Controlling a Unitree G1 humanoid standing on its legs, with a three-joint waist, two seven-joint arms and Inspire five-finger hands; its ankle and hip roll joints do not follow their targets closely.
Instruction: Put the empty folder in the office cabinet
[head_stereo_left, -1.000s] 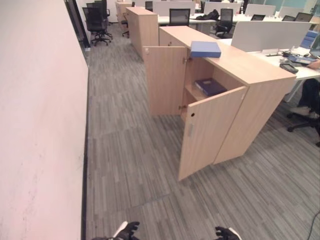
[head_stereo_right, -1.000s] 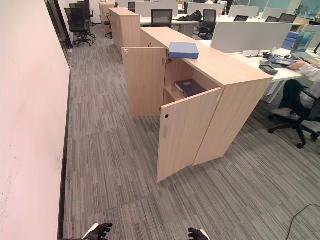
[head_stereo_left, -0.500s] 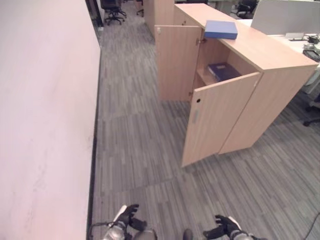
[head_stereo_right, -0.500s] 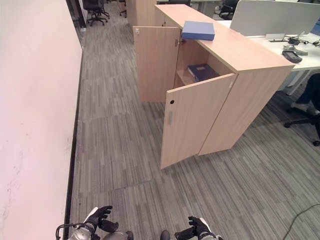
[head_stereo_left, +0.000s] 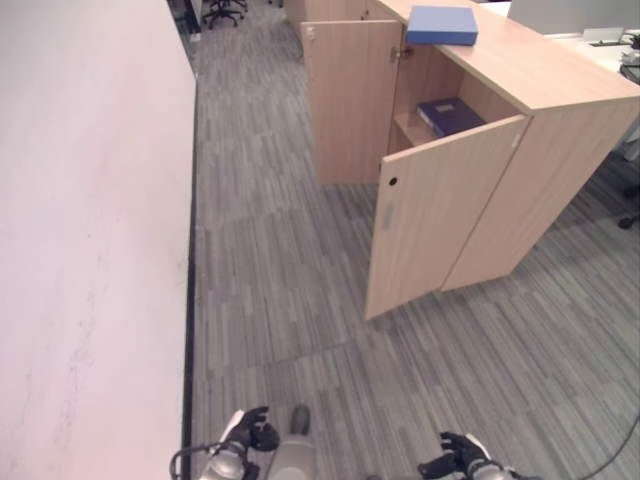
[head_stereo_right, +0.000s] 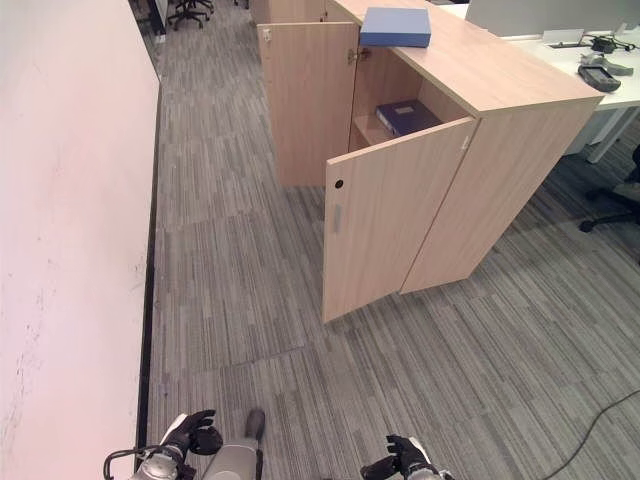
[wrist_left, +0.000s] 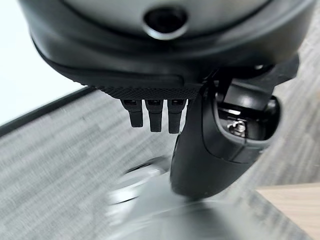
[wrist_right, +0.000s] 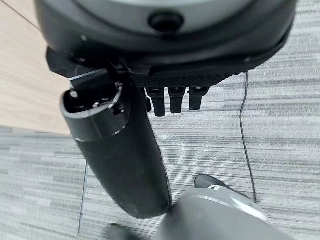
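A blue folder (head_stereo_left: 441, 24) lies flat on top of the light wooden office cabinet (head_stereo_left: 560, 90), near its far end. Both cabinet doors stand open: the near door (head_stereo_left: 435, 215) swings out toward me and the far door (head_stereo_left: 350, 100) stands beside it. Inside, a darker blue folder (head_stereo_left: 450, 114) rests on the upper shelf. My left hand (head_stereo_left: 250, 432) and right hand (head_stereo_left: 450, 465) hang low beside my legs, far from the cabinet, fingers relaxed and holding nothing.
A long pale wall (head_stereo_left: 90, 200) runs along my left side. Grey striped carpet (head_stereo_left: 280, 280) stretches between me and the cabinet. A white desk (head_stereo_right: 600, 70) with small items and an office chair (head_stereo_right: 625, 190) stand behind the cabinet at the right.
The whole view has tilted down and drawn nearer to the cabinet, so the camera moved. The folders and doors stay put. Both hands remain low and empty.
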